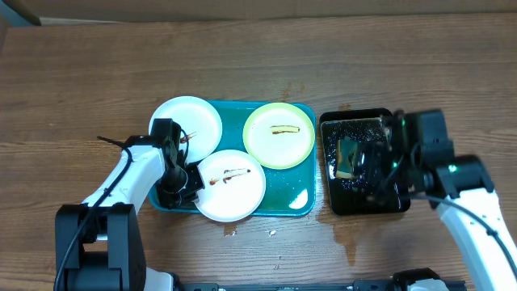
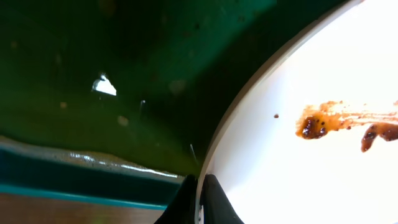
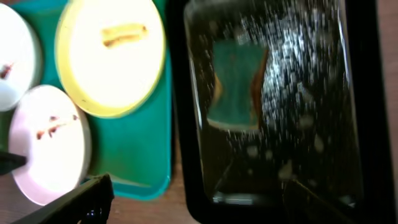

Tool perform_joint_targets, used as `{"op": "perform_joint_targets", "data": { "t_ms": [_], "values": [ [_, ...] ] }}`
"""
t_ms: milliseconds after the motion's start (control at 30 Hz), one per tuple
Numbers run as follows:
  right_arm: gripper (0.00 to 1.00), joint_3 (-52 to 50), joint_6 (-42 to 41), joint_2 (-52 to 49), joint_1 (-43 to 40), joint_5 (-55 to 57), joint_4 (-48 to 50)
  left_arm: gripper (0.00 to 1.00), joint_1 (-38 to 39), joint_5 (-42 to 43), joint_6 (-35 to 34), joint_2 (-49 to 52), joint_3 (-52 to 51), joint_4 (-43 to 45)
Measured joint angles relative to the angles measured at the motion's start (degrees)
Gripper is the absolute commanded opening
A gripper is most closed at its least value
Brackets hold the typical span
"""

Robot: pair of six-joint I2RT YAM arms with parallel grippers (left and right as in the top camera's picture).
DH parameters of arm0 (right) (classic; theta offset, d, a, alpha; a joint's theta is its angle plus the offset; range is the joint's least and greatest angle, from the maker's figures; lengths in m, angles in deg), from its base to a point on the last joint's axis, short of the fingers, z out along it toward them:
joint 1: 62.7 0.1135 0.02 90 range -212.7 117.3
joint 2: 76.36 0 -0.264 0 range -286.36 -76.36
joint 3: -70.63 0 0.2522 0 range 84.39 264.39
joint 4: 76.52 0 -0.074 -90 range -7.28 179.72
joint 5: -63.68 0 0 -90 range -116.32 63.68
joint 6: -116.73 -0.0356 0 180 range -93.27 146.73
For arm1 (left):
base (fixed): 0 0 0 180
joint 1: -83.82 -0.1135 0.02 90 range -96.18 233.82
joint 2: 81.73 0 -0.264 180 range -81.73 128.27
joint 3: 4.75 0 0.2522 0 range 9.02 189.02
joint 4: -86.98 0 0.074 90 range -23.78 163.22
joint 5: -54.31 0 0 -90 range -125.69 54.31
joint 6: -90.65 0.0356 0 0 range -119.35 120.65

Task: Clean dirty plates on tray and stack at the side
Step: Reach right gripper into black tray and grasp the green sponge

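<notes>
The teal tray holds three plates. A white plate lies at its back left. A pale yellow-green plate with a brown smear lies at its back right. A white plate with brown smears lies at the front. My left gripper is shut on this front plate's left rim, one finger above and one below, as the left wrist view shows, with the plate over the tray. My right gripper hangs open and empty over the black water tray, its fingers wide apart.
The black tray of water sits right of the teal tray, with a teal and yellow sponge in it, also in the right wrist view. A wet patch and crumbs lie on the wooden table in front.
</notes>
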Motion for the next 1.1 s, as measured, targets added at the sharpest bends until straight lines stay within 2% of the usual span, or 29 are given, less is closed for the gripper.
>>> {"op": "perform_joint_targets", "data": {
  "t_ms": [100, 267, 500, 700, 867, 1000, 1033, 1100],
  "values": [
    [0.8, 3.9, 1.2, -3.3, 0.0, 0.5, 0.5, 0.04, 0.0, -0.2, 1.0, 0.0, 0.0, 0.3],
    [0.73, 4.6, 1.6, -10.9, 0.2, 2.0, 2.4, 0.03, 0.0, -0.2, 1.6, 0.0, 0.0, 0.5],
    [0.61, 4.6, -0.9, -23.8, 3.2, 6.7, 6.3, 0.04, 0.0, -0.2, 1.6, 0.0, 0.0, 0.5],
    [0.54, 4.6, -5.1, -30.0, 6.0, 10.9, 6.7, 0.04, 0.0, -0.2, 1.6, 0.0, 0.0, 0.5],
    [0.27, 4.6, -7.7, -35.2, 6.8, 13.9, 7.1, 0.04, 0.0, -0.2, 1.6, 0.0, 0.0, 0.5],
    [0.08, 4.6, -8.8, -36.2, 6.8, 14.4, 7.5, 0.04, 0.0, -0.2, 1.6, 0.0, 0.0, 0.5],
    [0.04, 4.7, -8.7, -36.2, 6.8, 14.5, 7.5, 0.04, 0.0, -0.2, 1.6, 0.0, 0.0, 0.5],
    [0.04, 4.7, -9.1, -36.2, 6.8, 14.6, 7.5, 0.04, 0.0, -0.2, 1.6, 0.0, 0.0, 0.5]
  ]
}}
